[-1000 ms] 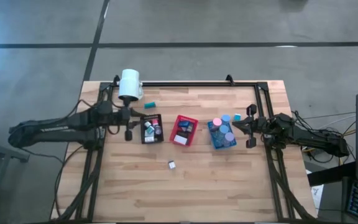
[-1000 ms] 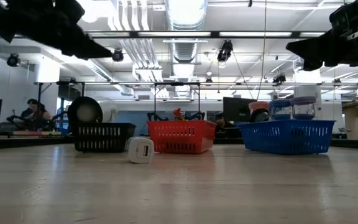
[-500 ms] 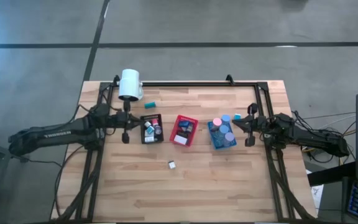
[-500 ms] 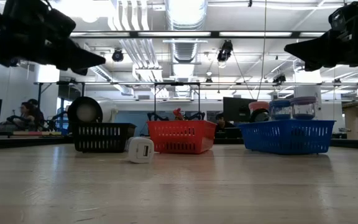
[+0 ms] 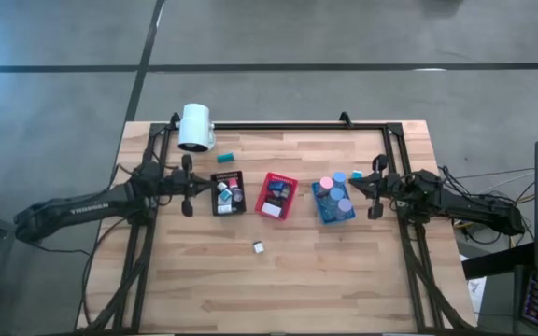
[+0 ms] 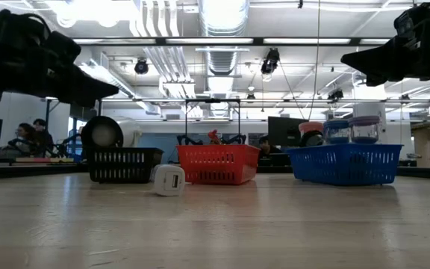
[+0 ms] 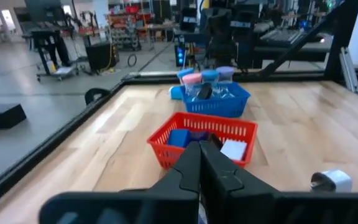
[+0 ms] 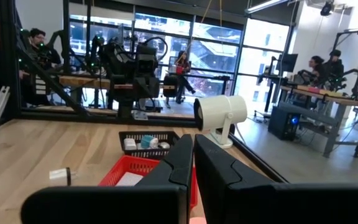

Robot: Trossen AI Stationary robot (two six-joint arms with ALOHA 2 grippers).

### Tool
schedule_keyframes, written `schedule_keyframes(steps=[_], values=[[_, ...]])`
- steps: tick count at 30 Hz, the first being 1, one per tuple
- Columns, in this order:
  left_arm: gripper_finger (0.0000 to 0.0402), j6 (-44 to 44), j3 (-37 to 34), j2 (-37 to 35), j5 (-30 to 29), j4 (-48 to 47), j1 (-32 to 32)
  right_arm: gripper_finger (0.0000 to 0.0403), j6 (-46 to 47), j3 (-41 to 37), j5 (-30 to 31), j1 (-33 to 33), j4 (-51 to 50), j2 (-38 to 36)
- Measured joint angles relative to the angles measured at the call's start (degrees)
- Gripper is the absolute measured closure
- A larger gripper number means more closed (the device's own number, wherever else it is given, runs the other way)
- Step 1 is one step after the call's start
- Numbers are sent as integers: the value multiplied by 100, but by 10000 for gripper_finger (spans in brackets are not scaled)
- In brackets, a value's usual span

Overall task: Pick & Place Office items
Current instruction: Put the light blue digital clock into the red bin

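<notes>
The office items lie sorted in three trays in a row at mid-table: a black tray (image 5: pixel 227 193), a red tray (image 5: pixel 276 195) and a blue tray (image 5: pixel 333 201) with pink and blue round caps. One white block (image 5: pixel 259 246) rests alone on the table nearer the front; it also shows in the low view (image 6: pixel 169 180). A teal piece (image 5: pixel 224 158) lies behind the black tray, and another (image 5: pixel 356 175) beside the blue tray. My left gripper (image 5: pixel 197 186) hovers shut and empty just left of the black tray. My right gripper (image 5: pixel 362 189) hovers shut and empty just right of the blue tray.
A big white cylinder (image 5: pixel 195 127) stands at the far left corner. A black frame (image 5: pixel 297 125) runs along the table's far edge and down both sides. Bare wood lies in front of the trays. People sit in the room beyond the table (image 6: pixel 34 134).
My left gripper has drawn back a little toward the table's left edge and come down, now shut and empty. The trays and loose pieces have stayed in place.
</notes>
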Motion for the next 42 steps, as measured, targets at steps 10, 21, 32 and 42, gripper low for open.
schedule_keyframes(steps=[10,21,32,42], values=[[398,278,-88,-85,579,-86,24,390,-104,0,0,0,-1,0],[397,175,-79,-96,574,34,24,390,-14,0,-4,1,-10,0],[389,175,-42,-96,573,157,24,390,370,0,323,-1,661,403],[391,-34,-18,-100,557,333,24,390,687,204,435,-1,1831,2112]])
